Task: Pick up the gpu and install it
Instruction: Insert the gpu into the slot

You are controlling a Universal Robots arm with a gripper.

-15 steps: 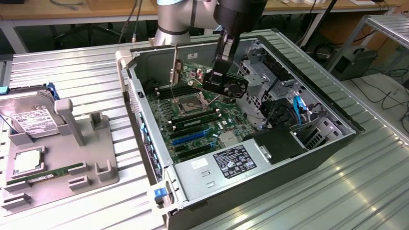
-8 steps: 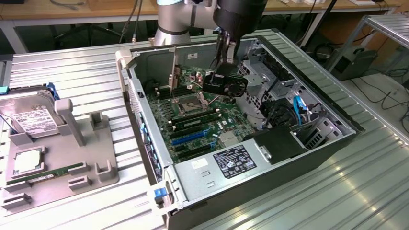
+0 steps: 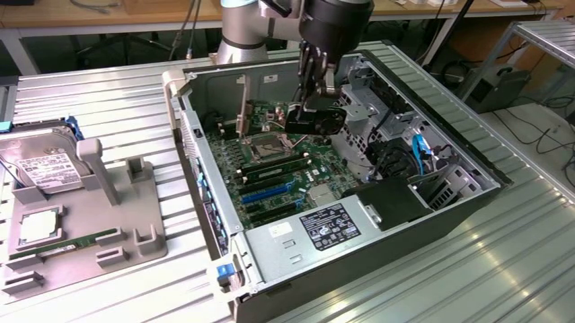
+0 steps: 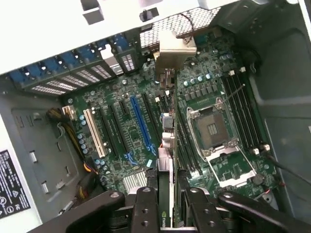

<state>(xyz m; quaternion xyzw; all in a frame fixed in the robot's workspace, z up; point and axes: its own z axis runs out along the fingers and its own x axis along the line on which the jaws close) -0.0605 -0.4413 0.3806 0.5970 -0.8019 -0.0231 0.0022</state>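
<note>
The gpu (image 3: 312,122), a dark card with a black cooler, hangs edge-down inside the open computer case (image 3: 467,202), above the green motherboard (image 3: 297,182). My gripper (image 3: 316,91) comes down from above and is shut on the card's upper edge. In the wrist view the gpu (image 4: 165,184) appears edge-on between my black fingers (image 4: 146,208). Its silvery bracket (image 4: 176,46) points toward the case's slotted rear wall. The card hovers beside the blue slot (image 4: 141,126) and next to the CPU socket (image 4: 214,128). Whether it touches the board I cannot tell.
A grey tray (image 3: 144,249) at the exterior view's left holds a silver hard drive (image 3: 40,168), a CPU chip (image 3: 38,225) and a green memory stick (image 3: 63,245). Drive cages and cables (image 3: 395,155) crowd the case on the exterior view's right. A white slot (image 4: 95,131) lies beyond the blue one.
</note>
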